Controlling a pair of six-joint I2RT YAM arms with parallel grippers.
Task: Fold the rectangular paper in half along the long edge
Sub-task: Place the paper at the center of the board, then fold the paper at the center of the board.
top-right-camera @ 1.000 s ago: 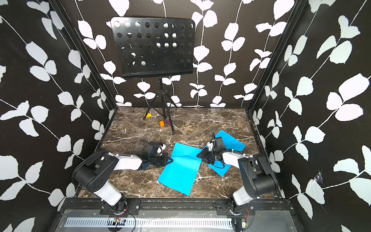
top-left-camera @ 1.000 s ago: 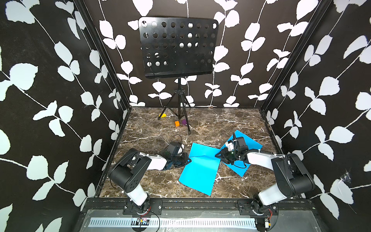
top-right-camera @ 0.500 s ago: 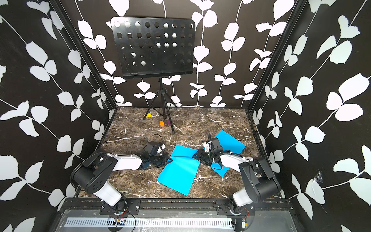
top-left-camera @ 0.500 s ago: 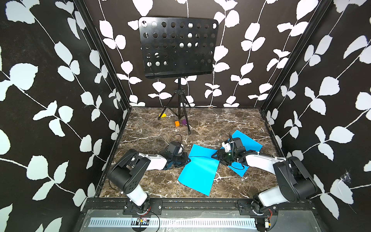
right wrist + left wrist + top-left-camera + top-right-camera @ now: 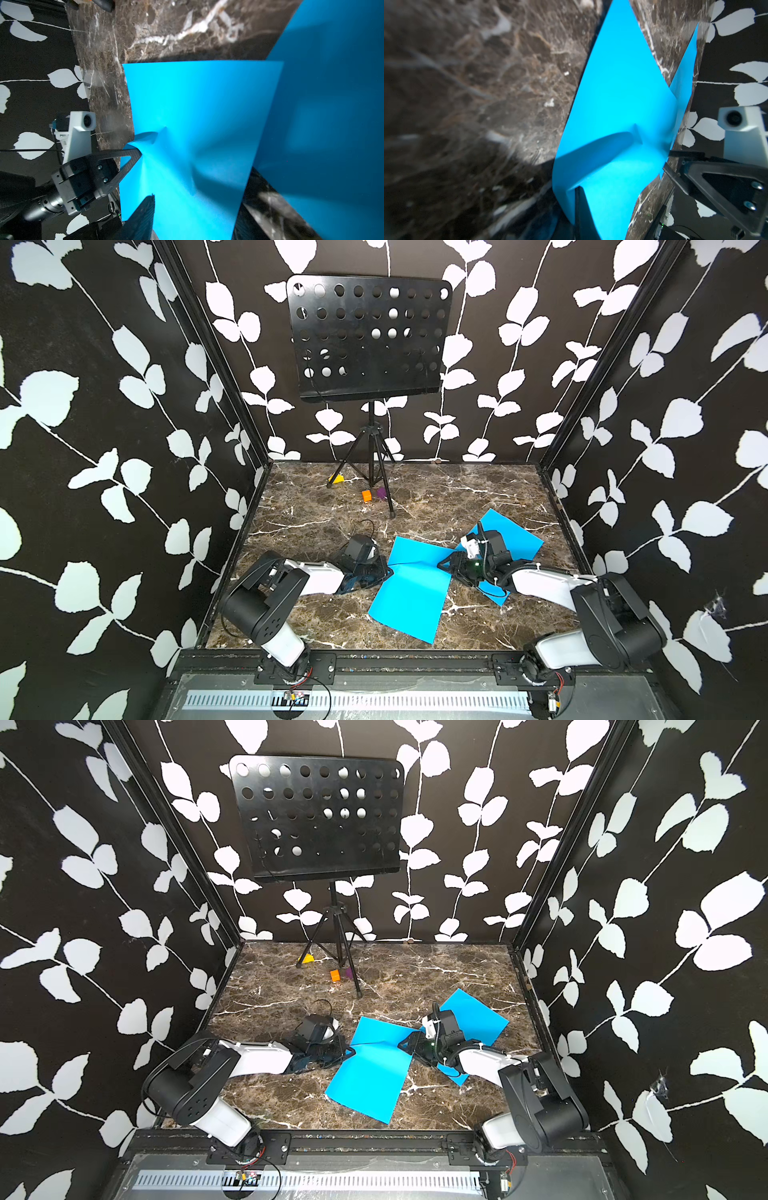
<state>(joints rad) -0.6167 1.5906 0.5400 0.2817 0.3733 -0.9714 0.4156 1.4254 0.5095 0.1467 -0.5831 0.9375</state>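
A blue rectangular paper lies in the middle of the marble floor, its far part bent up along a line between my two grippers. My left gripper is shut on the paper's left edge, and a small dimple shows beside the pinch. My right gripper is open at the paper's right edge. One finger lies over the sheet, the other below it. Nothing is clamped.
A second blue sheet lies under my right arm. A black music stand on a tripod stands at the back, with small orange, purple and yellow blocks by its legs. Patterned walls close three sides.
My right gripper has opened wider and moved left, up to the middle paper's right edge. The left gripper has kept its hold; the paper has shifted slightly left.
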